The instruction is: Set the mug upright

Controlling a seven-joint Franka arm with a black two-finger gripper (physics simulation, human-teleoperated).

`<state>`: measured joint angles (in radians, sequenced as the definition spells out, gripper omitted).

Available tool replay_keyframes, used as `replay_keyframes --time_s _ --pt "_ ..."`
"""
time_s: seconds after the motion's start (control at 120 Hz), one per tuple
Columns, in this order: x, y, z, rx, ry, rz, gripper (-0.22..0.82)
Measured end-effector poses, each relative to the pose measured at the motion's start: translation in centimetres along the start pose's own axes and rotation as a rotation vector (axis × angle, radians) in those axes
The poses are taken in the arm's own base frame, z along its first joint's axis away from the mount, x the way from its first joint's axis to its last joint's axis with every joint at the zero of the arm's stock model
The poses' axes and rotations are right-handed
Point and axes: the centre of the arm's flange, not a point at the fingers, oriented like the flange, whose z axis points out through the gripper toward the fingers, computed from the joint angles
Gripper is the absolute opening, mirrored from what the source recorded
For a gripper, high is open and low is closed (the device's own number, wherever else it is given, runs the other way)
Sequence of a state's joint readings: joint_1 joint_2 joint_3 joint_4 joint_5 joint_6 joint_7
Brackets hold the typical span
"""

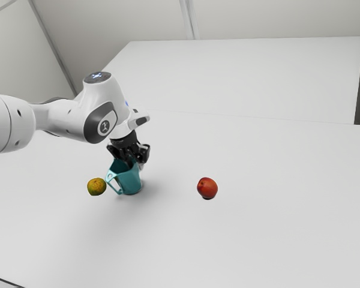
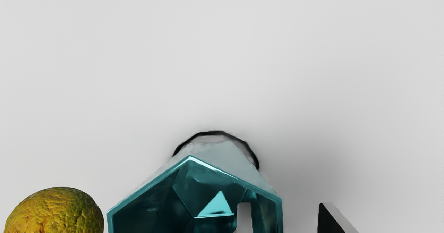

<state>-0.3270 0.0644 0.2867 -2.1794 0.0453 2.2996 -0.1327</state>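
Observation:
A teal mug [image 1: 127, 179] stands on the table at the exterior view's left, leaning a little, its mouth up and its handle toward the exterior view's left. The black gripper [image 1: 135, 162] is at its rim, pointing down. In the wrist view I look into the mug [image 2: 194, 191]; the gripper [image 2: 284, 217] has one dark fingertip outside the wall with a gap between. A pale strip inside the mouth looks like the other fingertip. The fingers stand apart, and contact inside the mug cannot be made out.
A yellow-green orange fruit [image 1: 96, 186] [image 2: 57, 210] lies close beside the mug's handle. A red fruit [image 1: 207, 188] rests farther toward the exterior view's right on the white table [image 1: 258, 240]. A dark-edged ring shape [image 2: 211, 133] shows around the mug's base.

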Motion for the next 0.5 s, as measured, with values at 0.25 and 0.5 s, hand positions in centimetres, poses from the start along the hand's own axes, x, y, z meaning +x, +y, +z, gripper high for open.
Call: replay_keyframes --time_s 0.25,0.5 --pt "0.9 0.0 -1.9 0.010 0.033 0.004 0.47" --pt "1.9 -0.1 -4.5 0.033 0.059 0.022 0.56"
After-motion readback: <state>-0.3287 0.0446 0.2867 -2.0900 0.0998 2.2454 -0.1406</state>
